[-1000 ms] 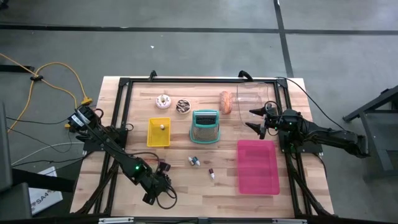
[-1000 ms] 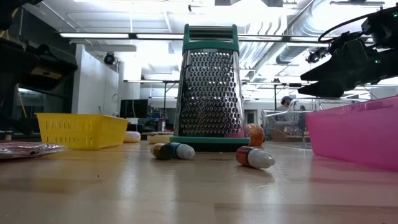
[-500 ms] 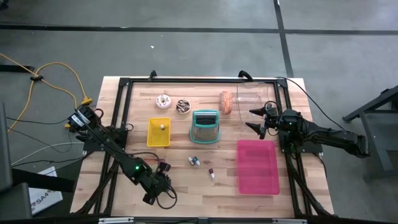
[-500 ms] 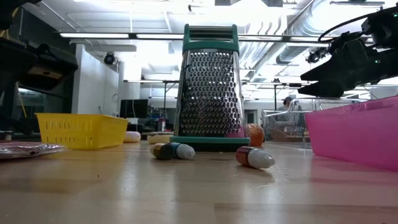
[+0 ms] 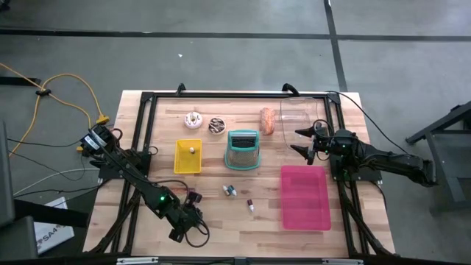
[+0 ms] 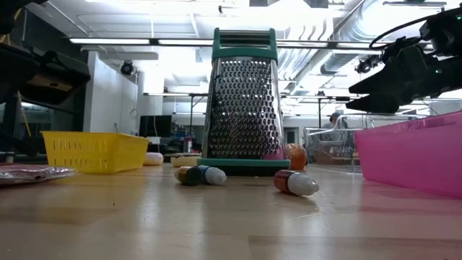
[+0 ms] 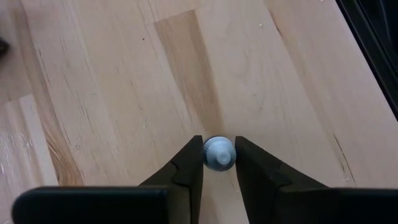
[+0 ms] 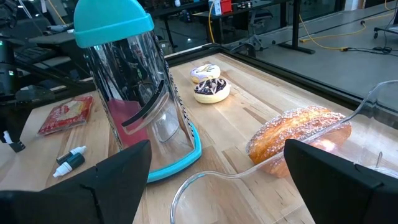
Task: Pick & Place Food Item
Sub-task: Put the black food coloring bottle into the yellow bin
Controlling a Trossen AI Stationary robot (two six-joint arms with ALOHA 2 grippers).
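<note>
Since the earlier frame only the left gripper (image 7: 218, 163) has changed, its fingers now pinched on a small white-capped bottle (image 7: 218, 153) at the table's near left edge, while the right gripper (image 5: 303, 142) hovers spread wide beside the bread roll (image 5: 267, 121).

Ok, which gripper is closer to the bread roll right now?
Right. The right gripper hovers just beside the bread roll, fingers open. The left gripper is far off at the table's near-left edge, closed on a small white-capped bottle.
</note>
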